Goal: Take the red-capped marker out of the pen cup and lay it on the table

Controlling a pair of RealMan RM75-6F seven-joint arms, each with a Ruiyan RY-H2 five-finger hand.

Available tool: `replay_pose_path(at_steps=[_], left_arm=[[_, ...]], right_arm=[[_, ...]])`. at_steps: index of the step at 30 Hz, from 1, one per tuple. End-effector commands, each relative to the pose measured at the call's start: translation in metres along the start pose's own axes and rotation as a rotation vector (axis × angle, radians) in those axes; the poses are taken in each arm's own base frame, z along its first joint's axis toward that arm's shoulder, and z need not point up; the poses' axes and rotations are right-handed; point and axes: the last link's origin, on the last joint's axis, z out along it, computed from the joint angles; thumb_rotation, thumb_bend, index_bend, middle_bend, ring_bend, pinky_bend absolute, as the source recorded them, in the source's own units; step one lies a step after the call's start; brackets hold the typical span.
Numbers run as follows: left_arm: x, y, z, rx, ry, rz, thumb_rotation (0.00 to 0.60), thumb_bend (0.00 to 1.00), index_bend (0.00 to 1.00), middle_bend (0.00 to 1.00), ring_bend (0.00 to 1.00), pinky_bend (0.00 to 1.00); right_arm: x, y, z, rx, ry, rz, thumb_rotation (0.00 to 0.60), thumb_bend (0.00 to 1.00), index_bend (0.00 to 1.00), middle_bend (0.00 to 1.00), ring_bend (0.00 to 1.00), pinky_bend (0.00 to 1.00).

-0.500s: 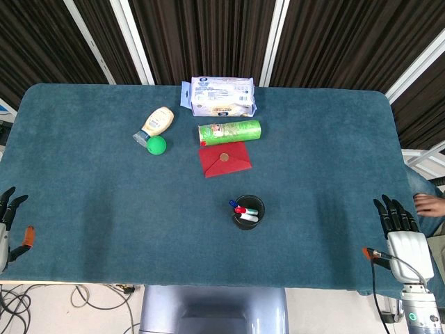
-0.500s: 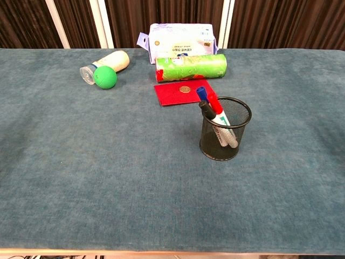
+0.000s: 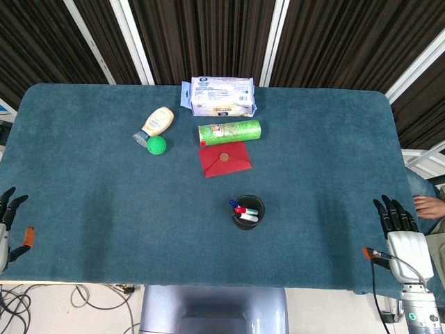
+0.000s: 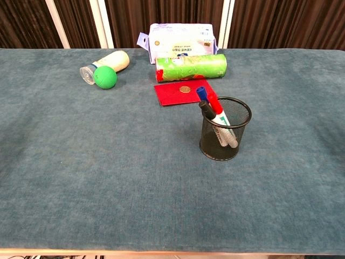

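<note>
A black mesh pen cup stands near the middle of the table, a little right of centre. The red-capped marker leans in it beside a blue-capped one and a dark one. My left hand hovers above the table's front left corner, fingers apart, holding nothing. Above the front right corner my right hand hovers with fingers stretched out and nothing in it. Both hands are far from the cup, and the chest view shows neither.
Behind the cup lies a red envelope, then a green tube and a white wipes pack. A squeeze bottle and green ball sit at the back left. A person's hand shows past the right edge.
</note>
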Motion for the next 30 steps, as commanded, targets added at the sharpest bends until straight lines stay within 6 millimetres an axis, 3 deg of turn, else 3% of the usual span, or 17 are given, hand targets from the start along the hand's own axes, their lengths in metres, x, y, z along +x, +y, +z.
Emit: replay_pose_path(at_steps=[1,12,22,30], left_arm=[[0.0,0.0,0.0,-0.001,0.001,-0.001,0.6,0.45,0.15,0.03,0.08,0.04],[0.0,0.0,0.0,0.001,-0.001,-0.002,0.6,0.45,0.15,0.03,0.08,0.04],[0.001,-0.001,0.0,0.013,0.002,-0.007,0.6,0.45,0.15,0.03,0.08,0.04],[-0.002,-0.001,0.001,0.014,-0.013,0.006,0.6,0.45,0.15,0.03,0.08,0.04]], right_arm=[[0.0,0.0,0.0,0.001,0.0,0.0,0.6,0.22,0.01,0.0,0.04,0.16],[0.0,0.0,0.0,0.0,-0.004,0.011,0.6,0.22,0.01,0.0,0.04,0.16],[0.003,-0.003,0.005,0.056,-0.091,0.225,0.6,0.2,0.06,0.0,0.04,0.16],[0.016,-0.011,0.058,0.142,-0.263,0.457,0.6,0.19,0.11,0.0,0.04,0.16]])
